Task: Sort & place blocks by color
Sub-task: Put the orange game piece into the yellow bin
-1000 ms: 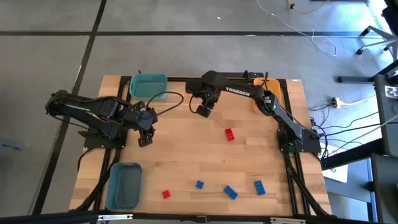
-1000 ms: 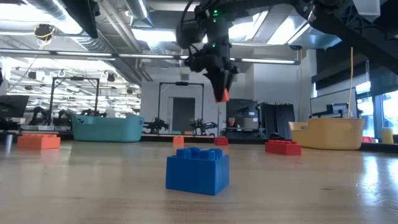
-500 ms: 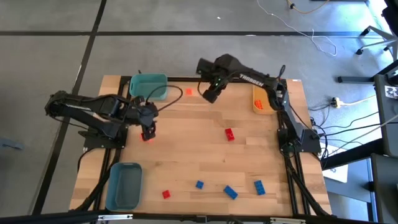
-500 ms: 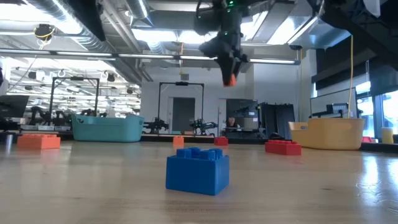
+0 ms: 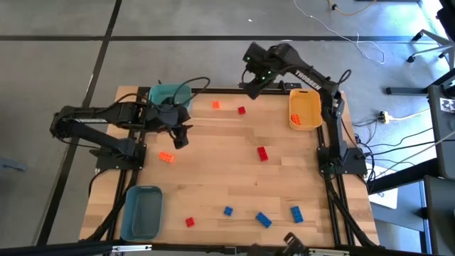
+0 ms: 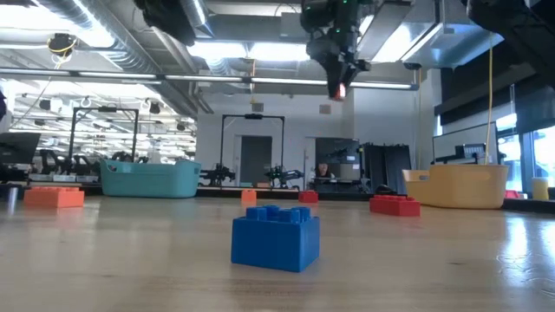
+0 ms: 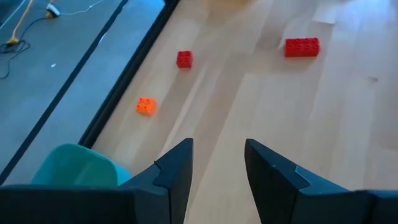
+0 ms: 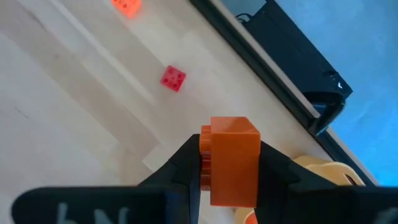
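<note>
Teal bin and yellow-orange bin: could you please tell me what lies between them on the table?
In the high view, a small orange block and a small red block.

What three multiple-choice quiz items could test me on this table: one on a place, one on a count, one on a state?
1. Where is the yellow-orange bin?
A. by the right arm
B. by the left arm
C. on the floor

2. How many blue blocks lie on the table?
A. one
B. three
C. six

3. The right pincer is:
A. empty
B. shut on an orange block
C. holding a blue block

Answers: 1 A, the overhead view shows it there. 2 B, three along the near edge. 3 B, its own camera shows the grip.
</note>
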Robot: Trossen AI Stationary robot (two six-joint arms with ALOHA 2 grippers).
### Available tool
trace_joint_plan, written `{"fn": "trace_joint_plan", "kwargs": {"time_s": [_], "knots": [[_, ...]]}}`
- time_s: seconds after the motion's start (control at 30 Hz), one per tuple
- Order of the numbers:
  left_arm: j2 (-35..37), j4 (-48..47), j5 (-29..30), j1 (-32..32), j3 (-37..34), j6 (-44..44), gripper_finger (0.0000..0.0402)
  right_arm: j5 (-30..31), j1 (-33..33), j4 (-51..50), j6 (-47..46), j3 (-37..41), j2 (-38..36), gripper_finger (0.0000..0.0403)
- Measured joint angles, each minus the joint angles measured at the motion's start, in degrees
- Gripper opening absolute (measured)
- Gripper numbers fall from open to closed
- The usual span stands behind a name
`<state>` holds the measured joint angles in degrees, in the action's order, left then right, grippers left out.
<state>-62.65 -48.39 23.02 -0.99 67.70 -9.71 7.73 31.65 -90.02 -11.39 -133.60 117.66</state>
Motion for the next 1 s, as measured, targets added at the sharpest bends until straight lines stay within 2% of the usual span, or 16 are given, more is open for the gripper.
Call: {"fn": "trace_joint_plan", "kwargs": {"time_s": [0.2,0.4,0.57,0.73,0.9,1.0], "knots": [[0.00,0.00,0.01,-2.79,0.00,-0.03,0.0139,-2.24,3.83,0.00,0.10,0.04,-3.46,0.0093],[0.00,0.01,-0.07,-5.22,0.00,2.09,0.0139,-0.75,5.36,0.34,-0.10,2.36,-8.06,0.0093],[0.00,0.01,-0.19,-6.66,0.00,2.86,0.0139,5.49,5.32,0.04,-3.83,18.71,-15.92,0.0093],[0.00,0.00,-0.20,-7.80,0.00,2.86,0.0139,8.20,6.37,4.99,-8.36,34.70,-24.54,0.0093],[0.00,0.02,-0.21,-8.05,0.00,2.88,0.0139,8.66,9.52,14.30,-11.64,50.29,-30.42,0.0093],[0.00,0.03,-0.21,-8.05,0.00,2.88,0.0139,6.81,11.01,20.42,-12.35,58.74,-31.19,0.0093]]}}
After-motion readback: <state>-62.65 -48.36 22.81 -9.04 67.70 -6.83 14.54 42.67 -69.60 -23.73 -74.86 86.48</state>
